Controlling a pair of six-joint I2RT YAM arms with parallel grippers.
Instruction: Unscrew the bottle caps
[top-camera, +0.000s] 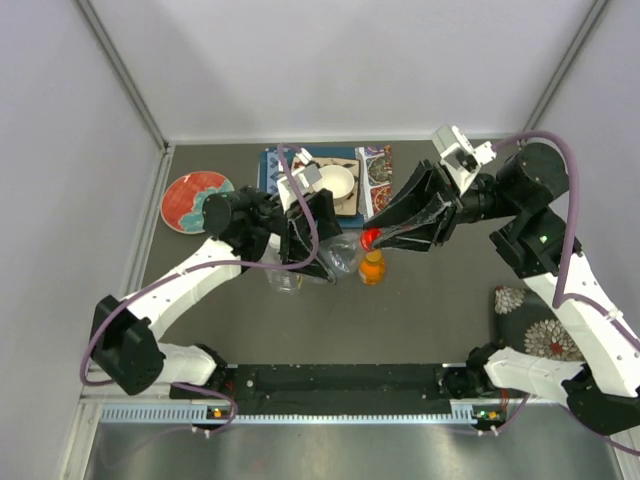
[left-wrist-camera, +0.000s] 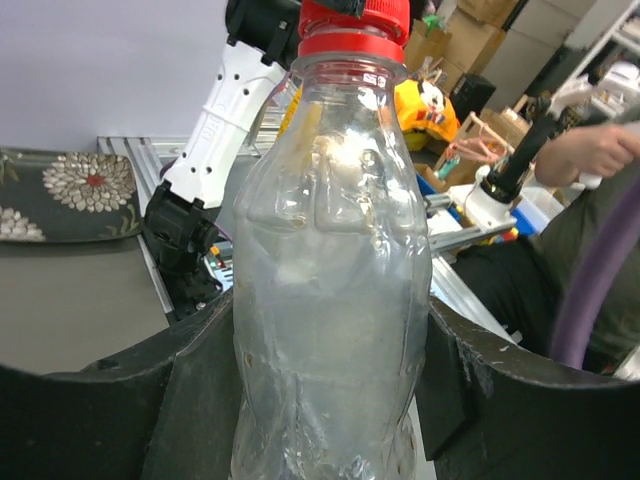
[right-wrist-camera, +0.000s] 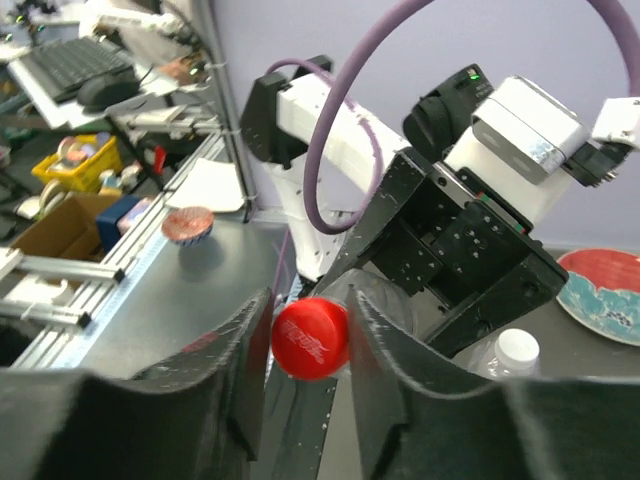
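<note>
My left gripper (top-camera: 308, 238) is shut on the body of the slim clear bottle (left-wrist-camera: 330, 300) and holds it tilted above the table, neck toward the right arm. The bottle's red cap (top-camera: 370, 238) sits between the fingers of my right gripper (top-camera: 384, 236), which is shut on it; in the right wrist view the cap (right-wrist-camera: 311, 337) touches both black fingers (right-wrist-camera: 245, 370). The squat orange bottle (top-camera: 372, 268) with its orange cap stands just below the red cap. A wide clear bottle (top-camera: 285, 280) stands under the left arm; its white cap (right-wrist-camera: 518, 347) shows. The blue-tinted bottle is hidden.
A red and teal plate (top-camera: 196, 200) lies at the back left. A white bowl (top-camera: 335, 182) sits on a patterned mat (top-camera: 375, 168) at the back. A floral tray (top-camera: 530, 320) lies at the right near my right arm's base.
</note>
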